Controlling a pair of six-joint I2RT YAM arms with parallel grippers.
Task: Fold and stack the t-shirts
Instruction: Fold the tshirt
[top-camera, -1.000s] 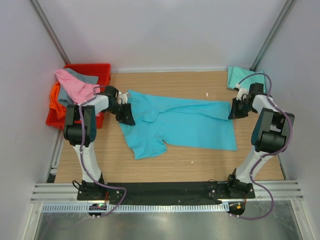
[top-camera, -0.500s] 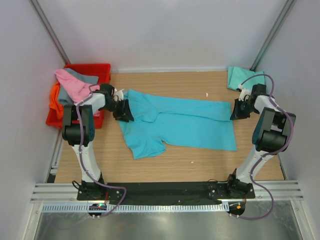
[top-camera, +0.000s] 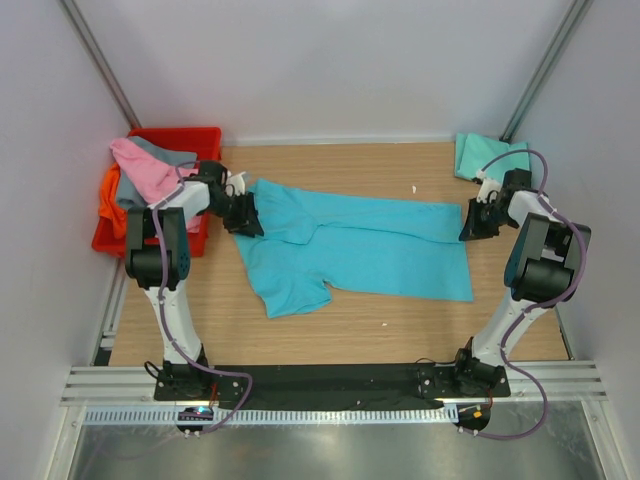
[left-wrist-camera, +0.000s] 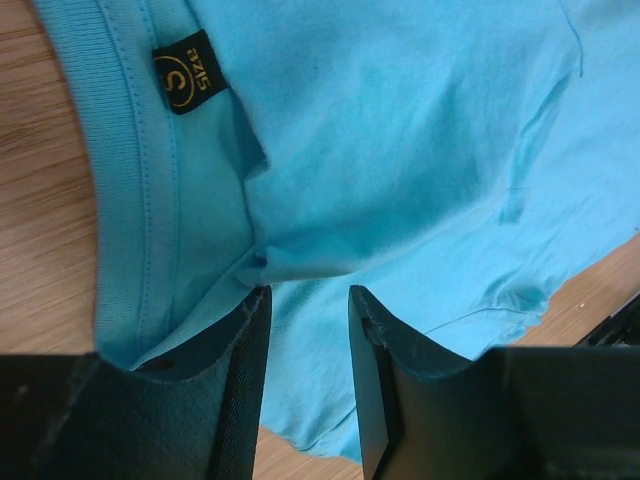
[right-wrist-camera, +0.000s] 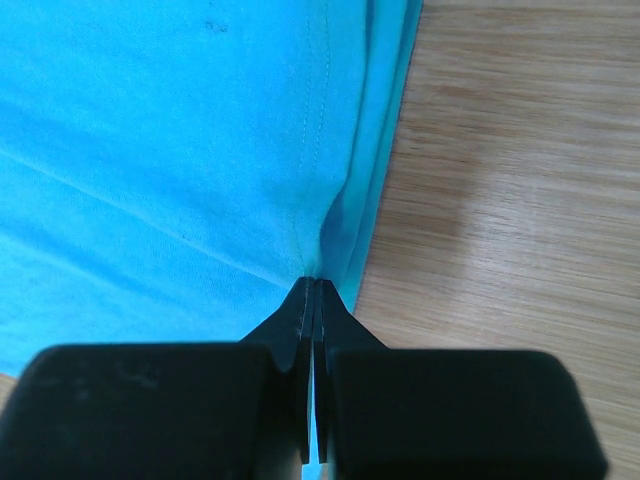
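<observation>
The bright turquoise-blue t-shirt (top-camera: 360, 245) lies spread across the middle of the table, neck end to the left. My left gripper (top-camera: 243, 212) is at its collar. In the left wrist view (left-wrist-camera: 305, 300) it is open, with the shirt (left-wrist-camera: 400, 150) and its black size tag (left-wrist-camera: 187, 78) just beyond the fingertips. My right gripper (top-camera: 470, 222) is shut on the shirt's hem at the right end; the right wrist view shows it (right-wrist-camera: 315, 285) pinching the folded edge of the shirt (right-wrist-camera: 200, 130). A paler mint-teal t-shirt (top-camera: 480, 152) lies folded at the far right corner.
A red crate (top-camera: 185, 137) stands at the far left, with pink (top-camera: 148, 170), grey (top-camera: 172, 155) and orange (top-camera: 112, 195) shirts hanging over it. Bare wooden table (top-camera: 400, 320) shows in front of the shirt. Walls close in on both sides.
My left gripper has shifted a little back and to the left along the collar. The right gripper and the shirt have hardly moved.
</observation>
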